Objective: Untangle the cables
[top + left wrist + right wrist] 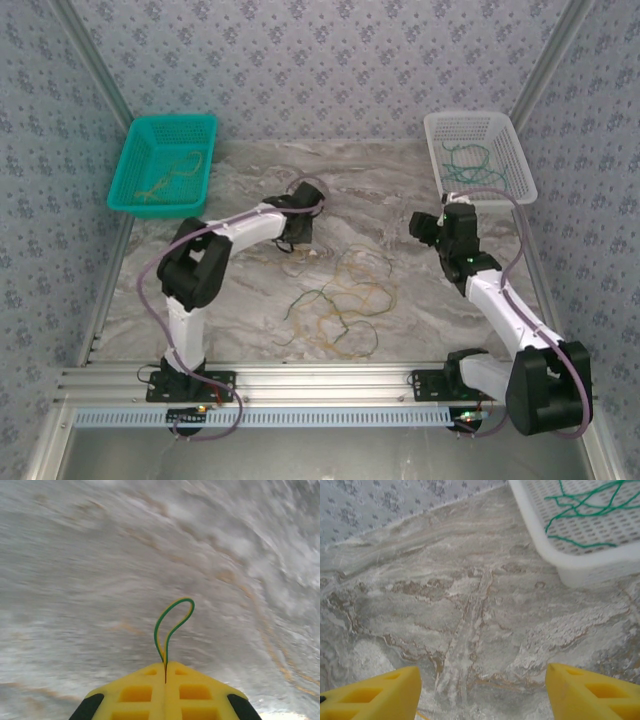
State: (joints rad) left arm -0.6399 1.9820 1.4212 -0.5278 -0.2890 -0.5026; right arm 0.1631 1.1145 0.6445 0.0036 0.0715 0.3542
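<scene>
Soft, even light fills the overhead view, leaving only faint shadows. In the left wrist view the worktop (100, 555) smears with motion blur, worst toward 12 o'clock, while the cable loop (180, 600) is crisp.

A grey marble-patterned table (400, 190) is seen, on which a loose tangle of green and orange-tan cables (345, 297) is spread near the front middle. A teal basket (127, 165) is set at the far left corner, and a white basket (519, 160) at the far right corner.
</scene>
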